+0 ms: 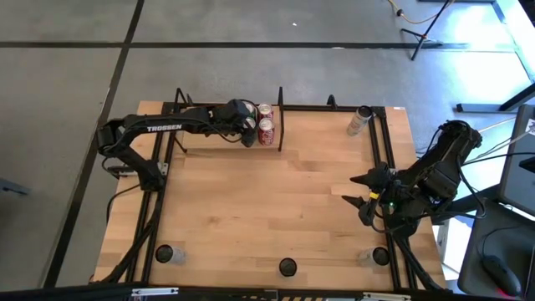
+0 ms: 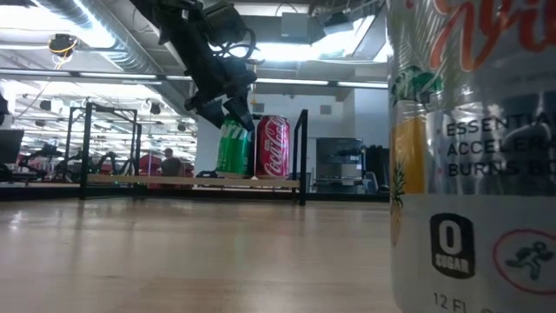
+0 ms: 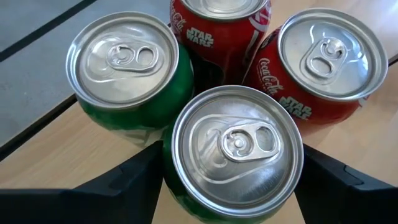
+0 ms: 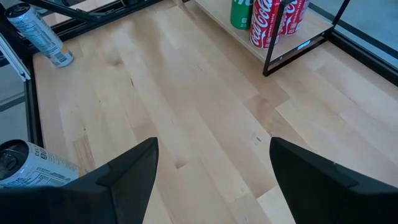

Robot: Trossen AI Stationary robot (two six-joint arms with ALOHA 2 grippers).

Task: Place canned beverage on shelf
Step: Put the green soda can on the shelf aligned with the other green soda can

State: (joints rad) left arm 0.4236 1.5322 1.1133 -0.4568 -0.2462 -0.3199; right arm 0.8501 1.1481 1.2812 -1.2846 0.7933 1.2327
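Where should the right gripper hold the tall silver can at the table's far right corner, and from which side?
Probably grip the silver can around mid-body, the right gripper coming level from the table's open middle: it stands upright, and black frame rods crowd its outer side.

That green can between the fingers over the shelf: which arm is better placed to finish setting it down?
The left. Its gripper straddles the green can on the shelf, beside another green can and two red cola cans. The right gripper waits open, far across the table.

Dark jointed arms [image 1: 167, 128], white "TROSSEN" lettering
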